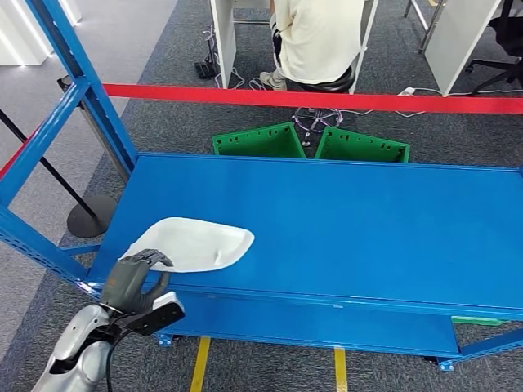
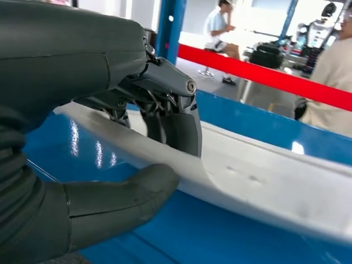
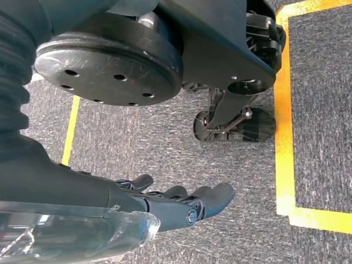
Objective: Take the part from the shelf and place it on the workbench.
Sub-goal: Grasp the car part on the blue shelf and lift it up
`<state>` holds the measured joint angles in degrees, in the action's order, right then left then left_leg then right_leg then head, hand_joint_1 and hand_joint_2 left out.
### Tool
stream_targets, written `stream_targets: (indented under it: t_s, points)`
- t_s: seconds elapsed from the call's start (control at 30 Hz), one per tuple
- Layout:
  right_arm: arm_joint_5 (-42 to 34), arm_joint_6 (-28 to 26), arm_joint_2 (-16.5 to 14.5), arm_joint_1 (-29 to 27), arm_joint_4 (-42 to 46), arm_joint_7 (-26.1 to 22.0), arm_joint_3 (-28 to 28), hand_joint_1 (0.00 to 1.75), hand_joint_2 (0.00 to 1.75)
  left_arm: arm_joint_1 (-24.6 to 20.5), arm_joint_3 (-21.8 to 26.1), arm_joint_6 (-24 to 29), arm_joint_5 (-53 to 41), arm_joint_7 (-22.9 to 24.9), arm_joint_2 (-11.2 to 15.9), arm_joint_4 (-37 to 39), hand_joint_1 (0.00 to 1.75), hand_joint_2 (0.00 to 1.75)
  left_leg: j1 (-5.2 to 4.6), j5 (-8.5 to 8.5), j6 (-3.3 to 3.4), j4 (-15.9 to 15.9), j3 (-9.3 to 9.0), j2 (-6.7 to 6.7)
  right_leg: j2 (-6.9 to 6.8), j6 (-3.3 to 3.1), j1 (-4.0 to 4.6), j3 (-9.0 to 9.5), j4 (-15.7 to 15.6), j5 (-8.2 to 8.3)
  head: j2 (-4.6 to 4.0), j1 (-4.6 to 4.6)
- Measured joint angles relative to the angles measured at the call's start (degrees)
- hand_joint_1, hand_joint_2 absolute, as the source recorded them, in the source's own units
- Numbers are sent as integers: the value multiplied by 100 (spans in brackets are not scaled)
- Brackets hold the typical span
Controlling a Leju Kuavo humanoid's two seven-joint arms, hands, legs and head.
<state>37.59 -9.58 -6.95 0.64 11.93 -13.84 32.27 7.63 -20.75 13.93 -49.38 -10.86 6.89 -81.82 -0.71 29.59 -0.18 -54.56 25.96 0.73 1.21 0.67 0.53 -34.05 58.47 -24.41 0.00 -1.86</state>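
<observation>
1. White plastic, flat and curved like a shallow shell: that is the part I see lying on the blue shelf, near its front left corner.
2. My left robot hand grasps the near left end of the part. In the left wrist view its fingers lie on top of the white edge and the thumb sits under it, so the edge is pinched between them.
3. From the head view I see the rest of the part resting on the shelf surface, its far end pointing toward the middle of the shelf.
4. My right robot hand hangs low over grey carpet marked with yellow tape lines. Its fingers are stretched out and apart, and it holds nothing.
5. Blue uprights of the shelf frame rise at the left of the head view.
6. Behind the shelf I see two green bins on the floor, side by side.
7. A red barrier tape runs across beyond them.
8. Past the tape a person in a pale top sits on a stool with their back to me, at a white desk.
</observation>
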Motion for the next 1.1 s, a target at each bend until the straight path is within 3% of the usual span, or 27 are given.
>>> stream_targets:
  t_s: [0.23,0.5,1.1]
  points:
    - [10,-25,0,-5,0,-21,54,0,175,8,101,225,-102,-45,-171,-12,172,175,-1,-1,2,0,0,0,0,1,-2,1,-1,1,0,0]
    - [29,-357,-116,-7,0,-109,190,0,175,184,313,884,-118,-564,-377,-325,161,175,-1,-1,3,0,0,0,-1,2,-1,0,-1,1,0,-1]
    - [44,-360,-160,-5,0,-125,295,0,175,266,403,937,-100,-628,-481,-537,164,175,-3,-3,6,0,-1,1,-2,5,-3,3,-1,3,0,0]
